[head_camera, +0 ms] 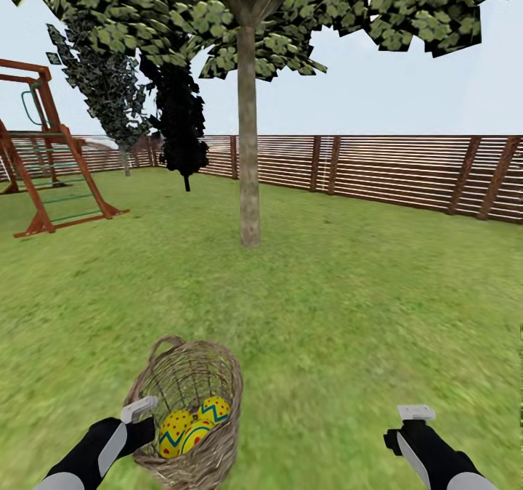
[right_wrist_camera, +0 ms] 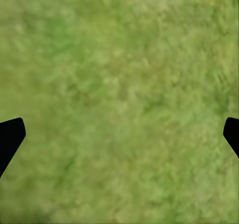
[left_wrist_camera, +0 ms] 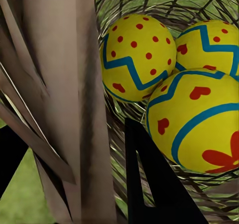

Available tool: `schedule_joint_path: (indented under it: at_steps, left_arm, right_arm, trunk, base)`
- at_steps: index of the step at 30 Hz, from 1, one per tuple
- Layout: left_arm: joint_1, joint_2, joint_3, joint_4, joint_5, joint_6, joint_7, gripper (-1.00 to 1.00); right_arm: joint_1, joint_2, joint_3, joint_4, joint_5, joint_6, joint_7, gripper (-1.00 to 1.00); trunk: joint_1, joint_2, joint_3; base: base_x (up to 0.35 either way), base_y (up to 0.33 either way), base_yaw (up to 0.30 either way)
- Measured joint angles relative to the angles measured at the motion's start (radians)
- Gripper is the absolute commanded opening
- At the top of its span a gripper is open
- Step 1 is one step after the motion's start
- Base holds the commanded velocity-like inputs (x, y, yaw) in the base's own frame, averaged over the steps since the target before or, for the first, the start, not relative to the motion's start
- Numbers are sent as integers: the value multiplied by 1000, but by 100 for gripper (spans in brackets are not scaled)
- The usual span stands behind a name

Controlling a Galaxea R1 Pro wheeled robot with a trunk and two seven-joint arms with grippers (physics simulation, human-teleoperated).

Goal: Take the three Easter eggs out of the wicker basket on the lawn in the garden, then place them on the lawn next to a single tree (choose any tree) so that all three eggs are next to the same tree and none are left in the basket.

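— Up off the lawn [head_camera: 349, 308], the basket [head_camera: 190, 374] holds all three eggs [head_camera: 190, 426]; left pincer [left_wrist_camera: 74, 184] straddles its rim.

— Gripping it?

— Yes. Right pincer [right_wrist_camera: 119, 134] hangs open. Lowering may tip the basket, rolling eggs away from the tree [head_camera: 248, 149].

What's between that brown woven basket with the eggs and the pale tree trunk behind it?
Just bare green lawn between the brown wicker basket and the pale grey-brown trunk, seen from the head view.
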Motion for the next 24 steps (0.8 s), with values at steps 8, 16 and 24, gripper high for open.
schedule_joint_path:
  at_steps: [8, 16, 24]
  left_arm:
    - [0, -1, 0, -1, 1, 0, 0, -100]
    - [0, -1, 1, -1, 2, 0, 0, -100]
    - [0, -1, 1, -1, 2, 0, 0, -100]
  right_arm:
    - [0, 0, 0, 0, 0, 0, 0, 100]
    - [0, 0, 0, 0, 0, 0, 0, 100]
    - [0, 0, 0, 0, 0, 0, 0, 100]
  trunk:
    - [0, 0, 0]
    - [0, 0, 0]
    - [0, 0, 0]
  base:
    - [329, 0, -134]
    - [329, 0, 0]
    - [329, 0, 0]
